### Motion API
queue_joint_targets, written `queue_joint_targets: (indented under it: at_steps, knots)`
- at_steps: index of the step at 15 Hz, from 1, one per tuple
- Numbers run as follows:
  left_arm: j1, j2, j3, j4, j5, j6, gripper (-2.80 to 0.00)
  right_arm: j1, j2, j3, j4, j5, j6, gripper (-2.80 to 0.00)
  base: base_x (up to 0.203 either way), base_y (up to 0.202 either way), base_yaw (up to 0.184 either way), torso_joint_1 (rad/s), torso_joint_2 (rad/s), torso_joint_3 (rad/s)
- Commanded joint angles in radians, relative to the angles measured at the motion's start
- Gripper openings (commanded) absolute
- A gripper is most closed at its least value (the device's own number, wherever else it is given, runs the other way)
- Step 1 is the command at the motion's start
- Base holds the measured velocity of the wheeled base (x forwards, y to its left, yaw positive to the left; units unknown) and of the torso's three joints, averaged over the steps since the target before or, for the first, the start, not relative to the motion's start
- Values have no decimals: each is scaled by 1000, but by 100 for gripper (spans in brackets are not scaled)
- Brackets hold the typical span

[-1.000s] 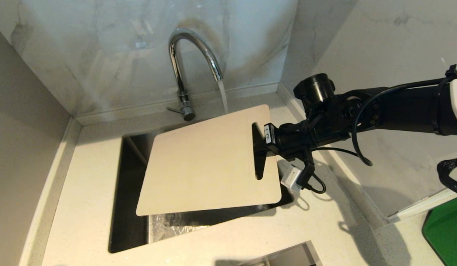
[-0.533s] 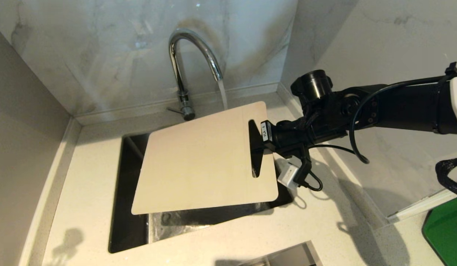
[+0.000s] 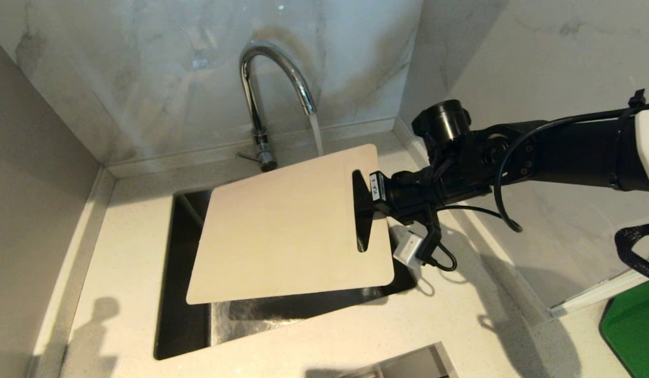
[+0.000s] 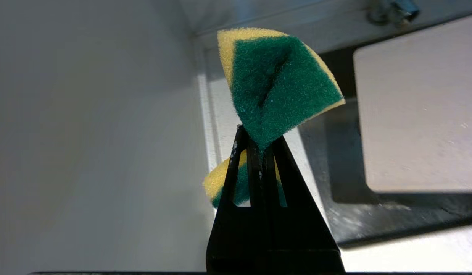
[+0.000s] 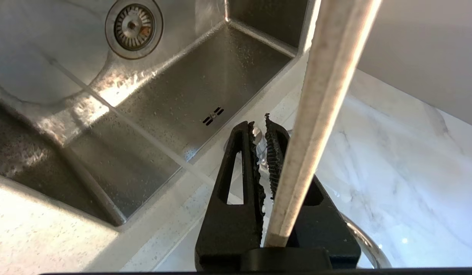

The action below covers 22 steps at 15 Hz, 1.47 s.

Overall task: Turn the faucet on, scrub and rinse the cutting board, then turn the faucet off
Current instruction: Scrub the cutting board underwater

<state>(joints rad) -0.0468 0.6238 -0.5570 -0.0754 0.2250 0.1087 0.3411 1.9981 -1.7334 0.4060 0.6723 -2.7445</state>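
Cutting board (image 3: 282, 231) shifted left, hiding sink (image 3: 182, 294)

faucet (image 3: 261, 89): glossy chrome | cutting board (image 3: 282, 236): smooth matt plastic | sponge (image 4: 277, 84): rough fibre

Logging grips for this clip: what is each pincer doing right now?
Left pincer: shut on the green-and-yellow foam sponge.
Right pincer: shut on the cream-white rectangular plastic cutting board, held over the steel sink.

The right arm (image 3: 555, 152) is reaching in level, its gripper (image 3: 367, 202) clamping (jaws nearly together); the left gripper (image 4: 260, 149) is pinching tight.
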Motion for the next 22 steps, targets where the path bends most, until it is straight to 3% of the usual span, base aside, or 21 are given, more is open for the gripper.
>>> queue_joint_targets:
  at_steps: [1, 3, 6, 10, 12, 14, 16, 19, 20, 22]
  knots:
    - [78, 100, 0, -60, 7, 11, -280, 3, 8, -2, 2, 4, -16, -280, 0, 0, 0, 0, 0, 0]
    - [164, 184, -11, -140, -2, 27, -280, 3, 13, -3, 2, 4, -16, -280, 0, 0, 0, 0, 0, 0]
    - [177, 265, -67, -179, -16, 41, -280, 4, 16, -12, 2, 4, -16, -280, 0, 0, 0, 0, 0, 0]
    - [180, 372, -186, -151, -60, 54, -280, 3, 16, -18, 2, 5, -16, -280, 0, 0, 0, 0, 0, 0]
    - [228, 428, -247, -91, -117, 55, -280, 3, 16, -18, 2, 7, -16, -280, 0, 0, 0, 0, 0, 0]
    - [331, 480, -321, -18, -230, 55, -280, 3, 18, -20, 2, 7, -15, -280, 0, 0, 0, 0, 0, 0]
    - [374, 535, -382, 46, -315, 53, -280, 4, 25, -34, 2, 7, -15, -280, 0, 0, 0, 0, 0, 0]
    - [343, 619, -428, 91, -346, 43, -280, 4, 21, -35, 4, 9, -14, -280, 0, 0, 0, 0, 0, 0]
    - [317, 632, -474, 163, -349, 20, -280, 4, 20, -35, 4, 9, -14, -280, 0, 0, 0, 0, 0, 0]
    - [227, 654, -606, 314, -351, -86, -280, 6, 16, -34, 4, 9, -14, -280, 0, 0, 0, 0, 0, 0]
